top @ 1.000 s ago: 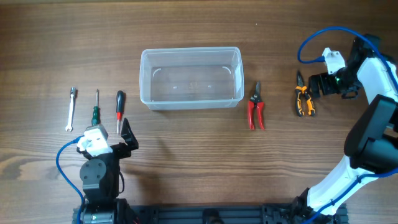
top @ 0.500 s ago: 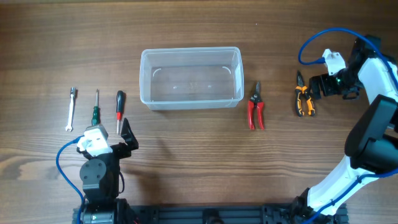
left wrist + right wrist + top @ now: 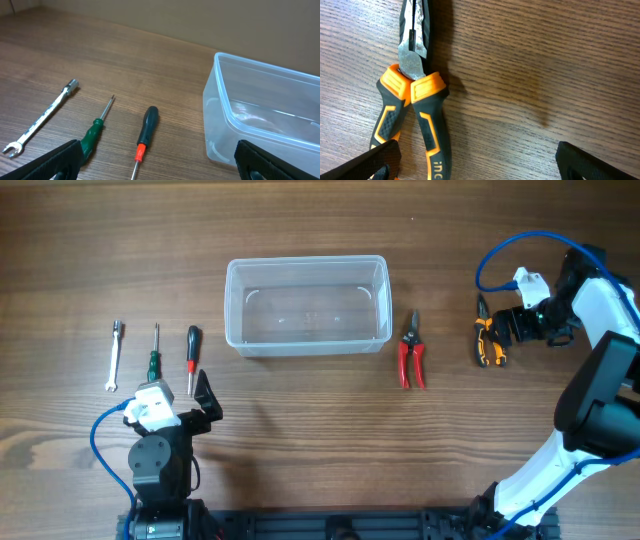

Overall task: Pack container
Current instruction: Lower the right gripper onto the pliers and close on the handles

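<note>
Your right gripper (image 3: 503, 328), jaws wide, has shifted closer over the orange pliers (image 3: 488, 342) by the desk's right edge. I think the first pick begins. The left gripper (image 3: 208, 402) is wide too.

White-and-black arms (image 3: 600, 300), blue cables (image 3: 535, 233), apparently black pincers (image 3: 157, 152).

This is looking like a robotics lab. A wood-grain table (image 3: 300, 430) is carrying hand tools sorted around a clear container (image 3: 307, 305). A wrench (image 3: 114, 356), a green screwdriver (image 3: 154, 357) and a black screwdriver (image 3: 192, 356) are lying left of it, with red cutters (image 3: 411, 352) and orange pliers (image 3: 488, 341) lying right of it. A left arm (image 3: 158, 458) and a right arm (image 3: 598, 385), each trailing a blue cable, are flanking the container.
</note>
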`<state>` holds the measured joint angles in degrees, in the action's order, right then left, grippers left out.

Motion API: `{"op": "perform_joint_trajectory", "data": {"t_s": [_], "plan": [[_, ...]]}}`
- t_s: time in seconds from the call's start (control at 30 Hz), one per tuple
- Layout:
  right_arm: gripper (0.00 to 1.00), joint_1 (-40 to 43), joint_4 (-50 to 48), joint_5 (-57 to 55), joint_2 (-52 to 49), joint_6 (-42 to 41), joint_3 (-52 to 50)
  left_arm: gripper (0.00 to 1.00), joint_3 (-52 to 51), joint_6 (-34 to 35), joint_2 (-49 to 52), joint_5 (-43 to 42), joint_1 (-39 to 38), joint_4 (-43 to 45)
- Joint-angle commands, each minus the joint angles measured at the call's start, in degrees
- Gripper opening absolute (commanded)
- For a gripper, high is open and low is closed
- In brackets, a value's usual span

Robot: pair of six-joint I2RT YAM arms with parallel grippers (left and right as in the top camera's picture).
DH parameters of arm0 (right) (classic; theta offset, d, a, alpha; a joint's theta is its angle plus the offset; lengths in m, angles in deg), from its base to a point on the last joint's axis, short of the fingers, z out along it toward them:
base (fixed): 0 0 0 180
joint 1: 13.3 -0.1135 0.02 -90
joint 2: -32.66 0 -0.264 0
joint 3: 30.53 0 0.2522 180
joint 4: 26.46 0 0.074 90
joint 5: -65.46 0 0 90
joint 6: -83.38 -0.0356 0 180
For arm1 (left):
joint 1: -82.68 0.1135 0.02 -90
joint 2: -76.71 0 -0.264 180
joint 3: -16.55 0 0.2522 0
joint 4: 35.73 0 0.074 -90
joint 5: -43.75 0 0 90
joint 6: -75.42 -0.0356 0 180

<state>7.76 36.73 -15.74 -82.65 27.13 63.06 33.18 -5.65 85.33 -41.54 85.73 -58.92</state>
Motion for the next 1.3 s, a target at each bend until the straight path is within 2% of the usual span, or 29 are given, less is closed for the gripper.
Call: {"op": "perform_joint_trajectory", "data": {"t_s": [0.0, 0.47, 0.57, 0.63, 0.8, 0.93, 1.27], "plan": [[1.00, 0.2, -0.3, 1.2, -1.0, 0.6, -0.6, 1.00, 0.0, 0.5, -0.3, 0.5, -0.2, -0.1], [0.99, 0.0, -3.3, 1.2, -1.0, -1.0, -5.5, 1.00, 0.0, 0.5, -0.3, 0.5, -0.2, -0.1], [0.91, 0.0, -3.7, 1.1, -1.0, -2.5, -5.5, 1.00, 0.0, 0.5, -0.3, 0.5, -0.2, -0.1], [0.82, 0.0, -3.8, 1.1, -1.0, -2.7, -5.5, 1.00, 0.0, 0.5, -0.3, 0.5, -0.2, -0.1], [0.81, 0.0, -3.5, 1.1, -1.0, -4.0, -5.5, 1.00, 0.0, 0.5, -0.3, 0.5, -0.2, -0.1], [0.75, -0.2, -3.2, 1.8, -1.0, -5.4, -5.5, 1.00, 0.0, 0.5, -0.3, 0.5, -0.2, -0.1], [0.80, -6.9, -3.4, 0.5, -1.0, -4.9, -5.5, 1.00, 0.0, 0.5, -0.3, 0.5, -0.2, -0.1]]}}
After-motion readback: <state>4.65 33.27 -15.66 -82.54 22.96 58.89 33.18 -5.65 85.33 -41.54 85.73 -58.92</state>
